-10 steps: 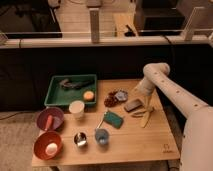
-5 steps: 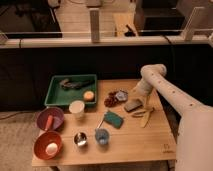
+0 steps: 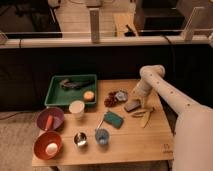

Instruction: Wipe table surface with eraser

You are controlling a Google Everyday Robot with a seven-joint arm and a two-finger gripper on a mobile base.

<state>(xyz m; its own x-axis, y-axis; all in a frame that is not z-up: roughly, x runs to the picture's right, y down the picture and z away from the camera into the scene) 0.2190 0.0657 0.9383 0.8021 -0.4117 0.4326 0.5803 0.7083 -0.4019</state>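
Note:
The eraser [image 3: 132, 106], a small dark block, lies on the light wooden table surface [image 3: 135, 142] right of centre. My gripper [image 3: 136, 98] reaches down from the white arm [image 3: 165, 92] on the right and sits right at the eraser's top right edge. I cannot tell whether it touches the eraser. A small dark logo [image 3: 166, 147] marks the table's near right corner.
A teal sponge [image 3: 114, 119] lies left of the eraser and a banana [image 3: 145, 117] right of it. Red grapes [image 3: 111, 100] lie behind. A green tray [image 3: 56, 96], white cup [image 3: 76, 108], purple bowl [image 3: 50, 119], orange bowl [image 3: 48, 145], metal cup [image 3: 80, 139] and blue cup [image 3: 102, 136] fill the left half.
The gripper has moved slightly left and down onto the eraser's spot. The eraser and the other objects have not moved.

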